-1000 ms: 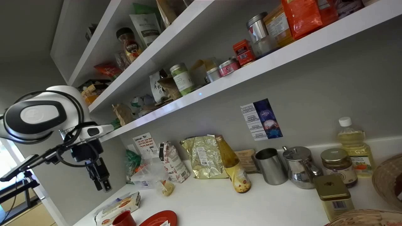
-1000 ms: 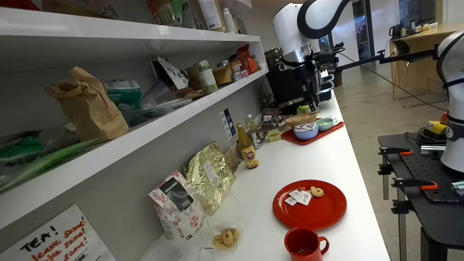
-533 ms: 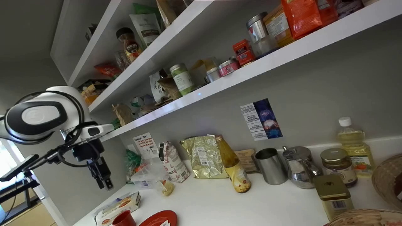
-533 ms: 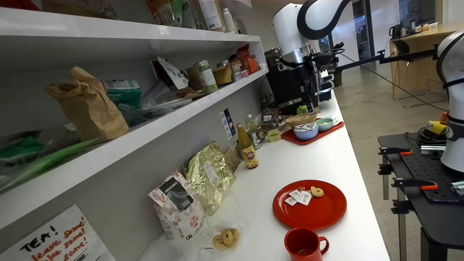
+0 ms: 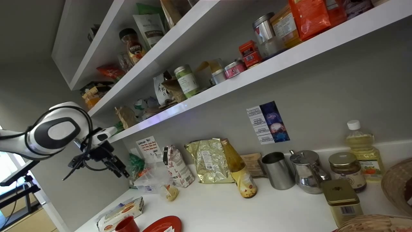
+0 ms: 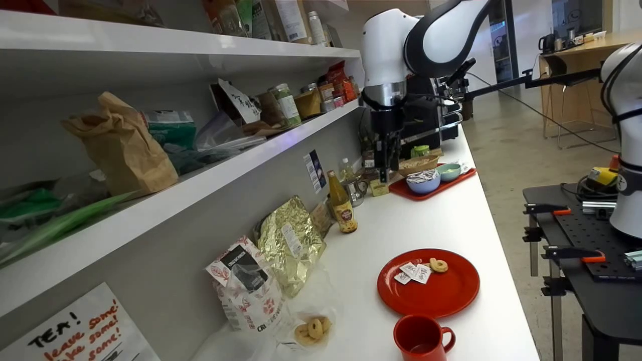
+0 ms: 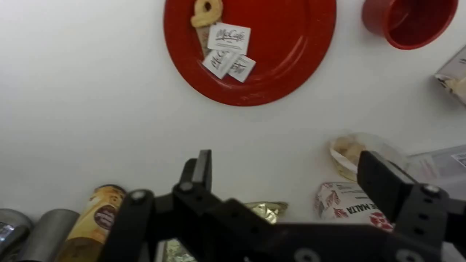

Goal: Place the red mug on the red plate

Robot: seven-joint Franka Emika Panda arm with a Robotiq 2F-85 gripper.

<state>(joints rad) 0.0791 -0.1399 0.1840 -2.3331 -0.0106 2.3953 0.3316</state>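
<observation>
Jaws spread wide, the gripper (image 7: 285, 165) hangs above the white counter (image 6: 416, 220). Farther out lies the red plate (image 7: 287, 32), bearing white sachets (image 7: 229, 38) and a ring-shaped biscuit (image 7: 210, 17); just beside it, with a gap between, the red mug (image 6: 422, 341) stands upright on the counter.

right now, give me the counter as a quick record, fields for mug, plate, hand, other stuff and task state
red mug: upright on the white counter, mouth up
red plate: on the same counter, beside the mug; a gap shows between them in the wrist view
on the plate: white packets, ring-shaped biscuit
hand: open, holding nothing, above the counter
other items: bottle with a yellow label, metal pitcher, lidded metal pot
task state: mug not yet on the plate
</observation>
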